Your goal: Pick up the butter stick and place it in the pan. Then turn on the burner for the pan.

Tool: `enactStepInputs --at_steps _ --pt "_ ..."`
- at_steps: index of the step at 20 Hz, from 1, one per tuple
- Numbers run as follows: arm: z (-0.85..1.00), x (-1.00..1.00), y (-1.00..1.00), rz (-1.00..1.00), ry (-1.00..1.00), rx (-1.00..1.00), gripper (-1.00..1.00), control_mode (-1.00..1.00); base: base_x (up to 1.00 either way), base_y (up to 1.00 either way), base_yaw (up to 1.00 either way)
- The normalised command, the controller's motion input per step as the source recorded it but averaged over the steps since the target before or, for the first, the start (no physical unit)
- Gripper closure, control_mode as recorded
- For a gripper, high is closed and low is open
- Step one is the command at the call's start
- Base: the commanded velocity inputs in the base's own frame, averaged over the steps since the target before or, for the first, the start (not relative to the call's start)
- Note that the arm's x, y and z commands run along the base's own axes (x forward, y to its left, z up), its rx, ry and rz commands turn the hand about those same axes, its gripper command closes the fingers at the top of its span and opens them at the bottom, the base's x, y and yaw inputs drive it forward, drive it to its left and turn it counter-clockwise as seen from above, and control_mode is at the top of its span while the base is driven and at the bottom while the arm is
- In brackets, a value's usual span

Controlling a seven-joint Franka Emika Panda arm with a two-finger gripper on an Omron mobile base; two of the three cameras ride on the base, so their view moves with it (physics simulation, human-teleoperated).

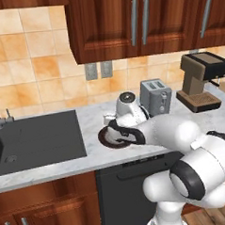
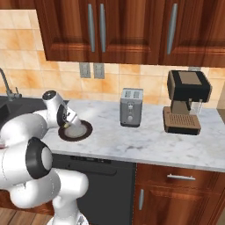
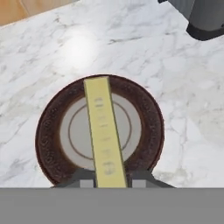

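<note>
You see the butter stick (image 3: 104,131), pale yellow, clamped at its near end between the fingers (image 3: 142,178) and reaching out over a round brown-rimmed plate (image 3: 49,131) with a grey centre. The plate sits on the marble tabletop (image 3: 183,109), left of the toaster (image 2: 131,107).

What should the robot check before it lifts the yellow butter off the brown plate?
1. Pale-yellow rectangular butter stick lies flat across the round plate with the dark-brown rim: ok.
2. Butter stick's near end sits between the gripper fingertips: ok.
3. Fingertips squeezing the butter stick firmly: cannot tell.
4. Silver metal toaster stands apart from the plate: ok.
</note>
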Motion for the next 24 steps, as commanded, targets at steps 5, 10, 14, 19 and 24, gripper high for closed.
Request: enactStepInputs --at_steps 5,10,14,19,24 --pt "0.38 -0.62 0.0 0.0 0.02 0.0 1.0 -1.0 0.0 0.0 0.0" --pt "0.31 -0.67 0.0 -0.02 0.01 0.0 1.0 -1.0 0.0 0.0 0.0" --pt "0.06 -0.31 0.0 -0.04 0.02 0.0 1.0 -1.0 0.0 0.0 0.0" --pt "-0.01 -0.04 0.01 0.0 -0.01 0.0 1.0 -1.0 0.0 0.0 0.0" --pt "-0.02 -0.06 0.05 0.0 0.0 0.0 1.0 1.0 -0.17 0.38 0.0"
